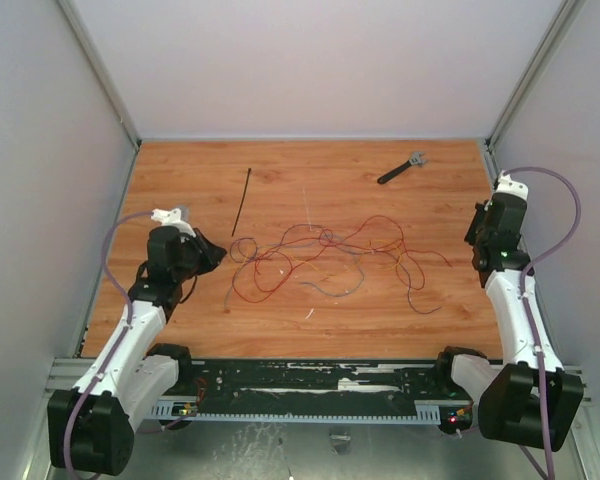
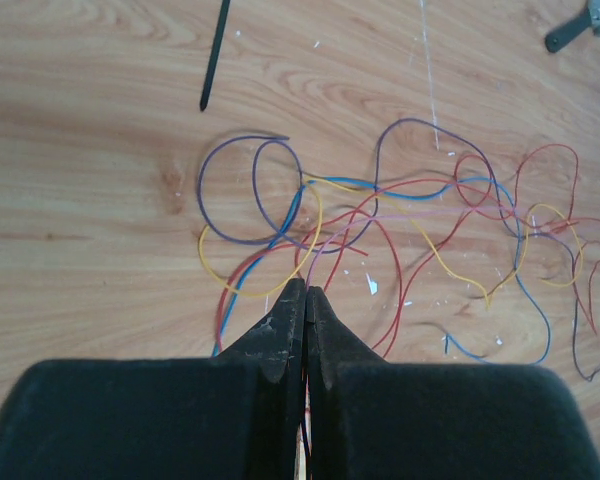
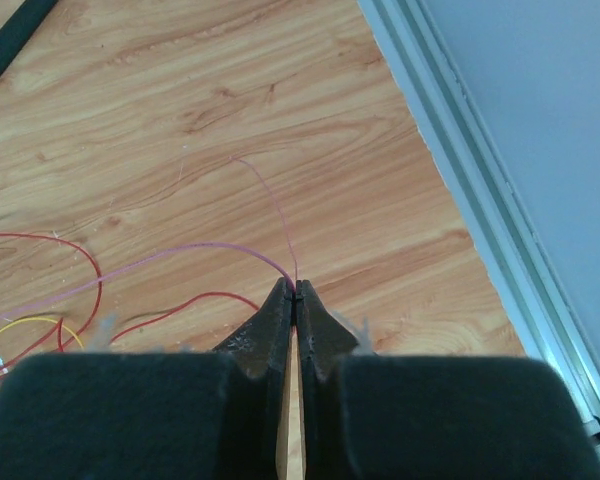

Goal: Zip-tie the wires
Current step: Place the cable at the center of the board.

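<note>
Top view: table point(image 1: 180, 170) carries everything. Left gripper point(image 2: 306, 292), by the left edge, is seen pressed together, a pink wire clamped in its tips. Right gripper point(image 3: 295, 290), by the right edge, is pressed together; a pink strand is held in its tips. Wires point(image 1: 325, 238) are spread mid-table. Tool point(image 1: 401, 167) is laid near the far-right corner, zip tie point(image 1: 242, 201) far-left of the wires, apart.

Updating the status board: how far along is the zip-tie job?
Done: nothing visible. The wires lie in a loose, spread tangle, unbundled; the zip tie lies straight, apart from them. In hand: left gripper and right gripper both shut, both holding the pink wire. Remaining: gather wires, pick up tie, loop, cinch.
</note>
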Motion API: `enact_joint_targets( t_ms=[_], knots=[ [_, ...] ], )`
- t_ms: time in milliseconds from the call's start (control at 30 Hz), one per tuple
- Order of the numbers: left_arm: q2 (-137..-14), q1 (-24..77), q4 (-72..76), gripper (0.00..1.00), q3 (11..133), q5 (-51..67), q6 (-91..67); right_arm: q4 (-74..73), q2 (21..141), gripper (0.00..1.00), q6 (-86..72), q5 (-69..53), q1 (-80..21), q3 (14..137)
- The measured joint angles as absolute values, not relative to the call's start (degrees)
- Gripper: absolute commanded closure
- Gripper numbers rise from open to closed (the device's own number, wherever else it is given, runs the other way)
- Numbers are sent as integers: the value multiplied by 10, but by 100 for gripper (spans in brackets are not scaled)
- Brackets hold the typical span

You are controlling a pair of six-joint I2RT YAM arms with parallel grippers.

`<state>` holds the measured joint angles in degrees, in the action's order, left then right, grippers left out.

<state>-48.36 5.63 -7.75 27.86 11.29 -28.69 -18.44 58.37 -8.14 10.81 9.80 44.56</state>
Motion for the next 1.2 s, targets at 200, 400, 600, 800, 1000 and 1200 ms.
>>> enact_joint_targets(
  t_ms=[200,400,600,800,1000,1200],
  knots=[
    [-476,56,-38,100,241,97,-325,-162,608,100,-95,88,98,431],
    [-476,56,8,100,203,86,-365,-131,644,100,-110,60,98,403],
    [-493,56,50,100,170,82,-394,-112,686,100,-118,46,98,383],
    [-504,56,83,100,136,81,-425,-88,710,100,-119,46,98,377],
    [-505,56,106,100,118,70,-441,-65,733,98,-123,41,98,365],
    [-517,56,125,100,98,66,-453,-51,756,91,-129,30,98,357]
  ],
)
